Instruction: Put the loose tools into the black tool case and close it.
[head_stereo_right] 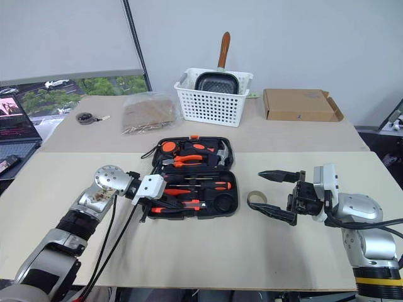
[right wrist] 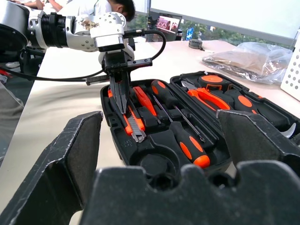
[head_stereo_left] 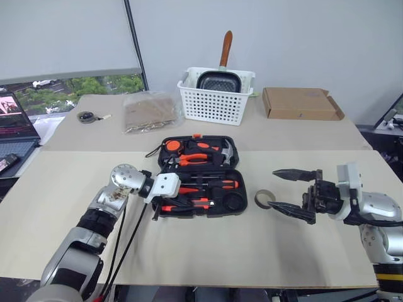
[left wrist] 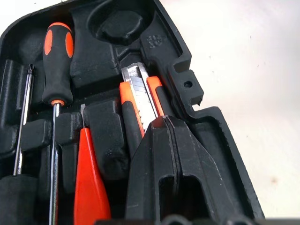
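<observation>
L claw (right wrist: 123,96), tips together, pressed the knife (left wrist: 140,89) into the open case (head_stereo_left: 234,202); R claw (head_stereo_left: 291,193) gaped nearby. Risk: a proud knife could block the lid.

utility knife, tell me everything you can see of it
The utility knife is slim, with an orange body, black trim and a segmented steel blade strip showing along its middle. It lies flat in a moulded recess at the near edge of the open black tool case, beside a thin orange tool and a screwdriver. The left gripper, shut, presses down on its rear end; whether the knife is fully seated is unclear.
</observation>
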Tool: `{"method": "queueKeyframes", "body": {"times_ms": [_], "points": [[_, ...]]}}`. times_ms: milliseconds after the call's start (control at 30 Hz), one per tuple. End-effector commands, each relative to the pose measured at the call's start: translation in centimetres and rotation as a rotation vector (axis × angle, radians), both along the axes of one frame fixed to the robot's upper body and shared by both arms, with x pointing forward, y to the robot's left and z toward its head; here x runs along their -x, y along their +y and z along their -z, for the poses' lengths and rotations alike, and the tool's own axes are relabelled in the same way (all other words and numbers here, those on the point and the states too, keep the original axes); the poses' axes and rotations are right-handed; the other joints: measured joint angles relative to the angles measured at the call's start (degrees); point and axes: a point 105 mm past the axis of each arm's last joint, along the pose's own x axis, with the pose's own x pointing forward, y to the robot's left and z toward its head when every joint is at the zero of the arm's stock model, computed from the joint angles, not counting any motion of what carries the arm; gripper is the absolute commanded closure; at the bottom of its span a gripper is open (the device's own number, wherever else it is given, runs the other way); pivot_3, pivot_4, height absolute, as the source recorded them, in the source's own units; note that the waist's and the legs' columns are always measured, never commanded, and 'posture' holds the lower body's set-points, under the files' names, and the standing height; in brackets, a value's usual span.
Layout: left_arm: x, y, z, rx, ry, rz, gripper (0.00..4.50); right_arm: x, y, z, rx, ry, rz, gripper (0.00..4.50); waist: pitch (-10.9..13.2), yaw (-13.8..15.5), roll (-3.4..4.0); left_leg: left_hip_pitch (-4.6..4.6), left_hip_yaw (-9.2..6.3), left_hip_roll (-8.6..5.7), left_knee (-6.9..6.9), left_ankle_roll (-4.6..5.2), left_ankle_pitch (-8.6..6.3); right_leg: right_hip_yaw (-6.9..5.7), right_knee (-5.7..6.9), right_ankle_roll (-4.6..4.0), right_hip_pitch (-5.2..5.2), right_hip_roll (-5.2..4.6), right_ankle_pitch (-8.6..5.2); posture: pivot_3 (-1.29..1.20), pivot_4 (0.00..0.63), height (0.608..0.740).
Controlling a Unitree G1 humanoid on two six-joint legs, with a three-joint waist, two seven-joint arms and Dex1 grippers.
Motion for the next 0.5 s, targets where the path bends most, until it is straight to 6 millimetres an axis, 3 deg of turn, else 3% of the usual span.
{"method": "queueKeyframes", "body": {"times_ms": [33,300,500], "points": [[0.3,0.0,-0.7,0.071,0.070,-0.036,4.48,0.1,-0.1,-0.8,-0.003,-0.039,-0.002,0.00,0.0,-0.1,-0.06,-0.04,0.00,0.00,0.00,0.14,0.08,0.00,0.01,0.05,-0.04,0.01,0.03,0.00,0.150,0.700],[0.5,2.1,-5.7,0.076,-0.012,-0.062,4.48,-0.2,0.2,-0.6,-0.008,-0.036,-0.018,0.00,0.5,-0.2,-0.83,-0.94,0.00,0.00,-0.01,0.50,0.19,-0.01,-0.04,0.24,-0.89,0.18,0.16,0.00,0.150,0.700],[0.9,4.3,-6.4,-0.026,-0.030,-0.093,4.48,-0.4,0.5,-0.4,-0.013,-0.037,-0.030,0.00,0.5,-0.2,-0.86,-0.91,0.01,-0.02,-0.03,0.57,0.02,-0.03,-0.10,0.30,-0.83,0.17,0.02,0.00,0.150,0.700]]}}
